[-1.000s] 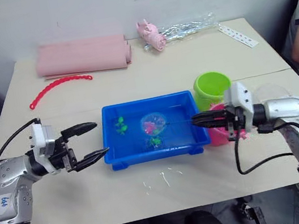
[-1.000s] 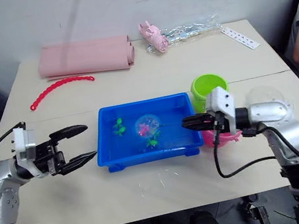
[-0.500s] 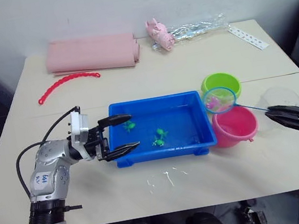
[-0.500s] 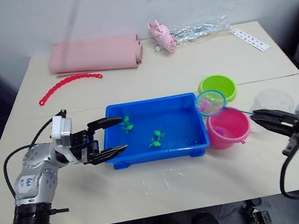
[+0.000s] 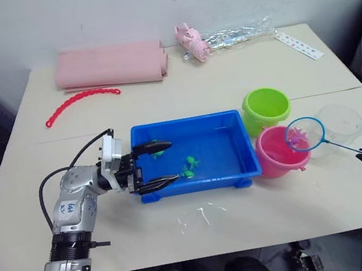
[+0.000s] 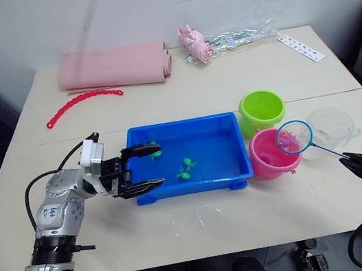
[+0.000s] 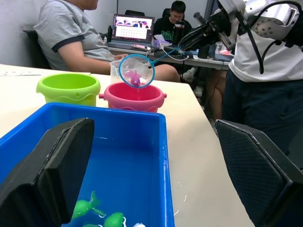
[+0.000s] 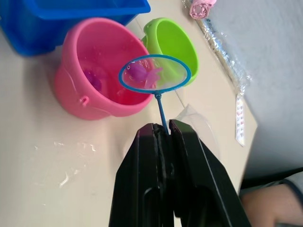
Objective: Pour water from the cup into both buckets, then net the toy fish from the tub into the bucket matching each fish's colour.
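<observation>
The left pincer [image 5: 156, 162] is spread wide at the left end of the blue tub [image 5: 237, 157], where green toy fish [image 5: 190, 167] lie. Right of the tub stand the lime green bucket [image 5: 265, 107] and, nearer, the pink bucket [image 5: 276, 154]. The right pincer [image 8: 163, 137] pinches the net [image 5: 304, 134], holding a pink fish [image 8: 142, 74] over the pink bucket. The clear cup [image 5: 341, 124] sits rightmost.
</observation>
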You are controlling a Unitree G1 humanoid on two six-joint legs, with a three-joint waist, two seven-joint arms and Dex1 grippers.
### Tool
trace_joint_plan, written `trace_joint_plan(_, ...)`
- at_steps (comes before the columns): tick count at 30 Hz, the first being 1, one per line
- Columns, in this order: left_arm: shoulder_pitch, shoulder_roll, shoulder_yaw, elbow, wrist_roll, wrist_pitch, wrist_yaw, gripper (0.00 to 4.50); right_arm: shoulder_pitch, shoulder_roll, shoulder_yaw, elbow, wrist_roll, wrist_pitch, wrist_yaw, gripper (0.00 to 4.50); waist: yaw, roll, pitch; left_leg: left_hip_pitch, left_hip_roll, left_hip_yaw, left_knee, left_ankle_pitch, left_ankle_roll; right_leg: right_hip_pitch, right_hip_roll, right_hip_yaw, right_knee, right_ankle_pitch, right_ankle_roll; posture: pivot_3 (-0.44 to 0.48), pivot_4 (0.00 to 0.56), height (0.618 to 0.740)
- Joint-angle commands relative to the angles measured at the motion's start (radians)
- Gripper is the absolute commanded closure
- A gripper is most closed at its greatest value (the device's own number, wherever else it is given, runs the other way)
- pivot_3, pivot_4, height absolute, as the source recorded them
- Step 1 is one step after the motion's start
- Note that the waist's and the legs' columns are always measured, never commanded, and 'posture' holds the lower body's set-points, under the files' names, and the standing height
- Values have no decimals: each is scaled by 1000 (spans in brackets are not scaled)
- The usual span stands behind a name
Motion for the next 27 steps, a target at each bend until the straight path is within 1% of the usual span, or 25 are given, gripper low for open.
trace_joint_plan(1, -16, -9, 4, -24, -1, -14, 6, 33, 9, -10, -12, 27, -113, -209, -65, 4500, 1, 0, 0, 0, 0, 0, 0, 0, 0, 0, 0, 0, 0, 0, 0, 0, 150, 740)
trace_joint_plan(3, -11, -16, 2, -34, -1, -12, 15, 33, -1, -9, -8, 44, -216, -343, -126, 4500, 1, 0, 0, 0, 0, 0, 0, 0, 0, 0, 0, 0, 0, 0, 0, 0, 150, 740)
trace_joint_plan(4, -10, -20, 2, -38, -2, -11, 20, 33, -9, -8, -19, 49, -300, -398, -175, 4500, 1, 0, 0, 0, 0, 0, 0, 0, 0, 0, 0, 0, 0, 0, 0, 0, 150, 740)
trace_joint_plan(6, -10, -26, 2, -42, -1, -9, 29, 33, -21, -2, -31, 59, -419, -457, -250, 4500, 1, 0, 0, 0, 0, 0, 0, 0, 0, 0, 0, 0, 0, 0, 0, 0, 150, 740)
trace_joint_plan(9, -12, -36, 3, -48, -6, -3, 39, 33, -26, -13, -16, 77, -495, -547, -314, 4500, 1, 0, 0, 0, 0, 0, 0, 0, 0, 0, 0, 0, 0, 0, 0, 0, 150, 740)
trace_joint_plan(12, -26, -48, 17, -44, -20, 6, 61, 33, -18, -35, 10, 100, -503, -588, -350, 4500, 1, 0, 0, 0, 0, 0, 0, 0, -1, 0, 0, 0, 0, 0, 0, 0, 150, 740)
trace_joint_plan(14, -30, -39, 6, -32, 5, -17, 46, 33, -16, -45, 10, 111, -526, -613, -379, 4500, 1, 0, 0, 0, 0, 0, 0, 0, 0, 0, 0, 0, 0, 0, 0, 0, 150, 740)
trace_joint_plan(20, -26, -43, 5, -21, 12, -39, 43, 33, -21, -40, -3, 87, -619, -660, -474, 4500, 0, 0, 0, 0, 0, 0, 0, 0, 0, 0, 0, 0, 0, 0, 0, 0, 150, 740)
trace_joint_plan(24, -33, -72, 33, -8, -18, -32, 77, 33, -1, -18, 19, 99, -655, -673, -519, 4500, 1, 0, 0, 0, 0, 0, 0, 0, 0, 0, 0, 0, 0, 0, 0, 0, 150, 740)
trace_joint_plan(27, -41, -78, 32, 0, -11, -36, 77, 33, 4, -3, 31, 92, -689, -680, -561, 4500, 0, 0, 0, 0, 0, 0, 0, 0, 0, 0, 0, 0, 0, 0, 0, 0, 150, 740)
